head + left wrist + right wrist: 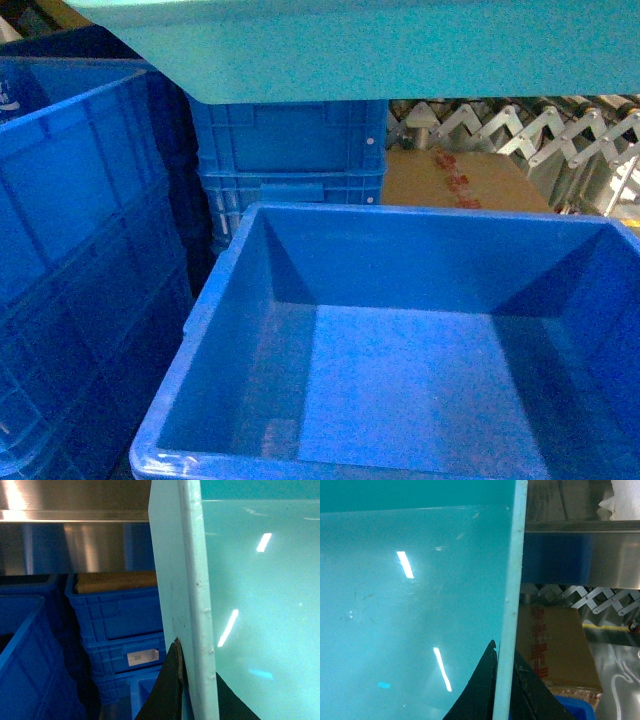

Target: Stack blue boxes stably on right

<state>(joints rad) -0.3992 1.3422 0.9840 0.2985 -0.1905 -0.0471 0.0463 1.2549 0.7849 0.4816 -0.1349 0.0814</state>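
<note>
While each pincer (184, 680) (504, 685) clamps the turquoise tub's (400, 50) rim, the blue crate (250, 330) below sits empty.

The tub (400, 50) is cut off by the head view's top edge; both grippers are hidden there. The crate label (142, 657) is unreadable.

Steel shelf (75, 515) (glaring), conveyor (520, 125).

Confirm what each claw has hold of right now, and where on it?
Both hold the turquoise tub. The left claw pinches its thin rim on one side, the right claw the rim on the opposite side, one finger inside the wall, one outside.
</note>
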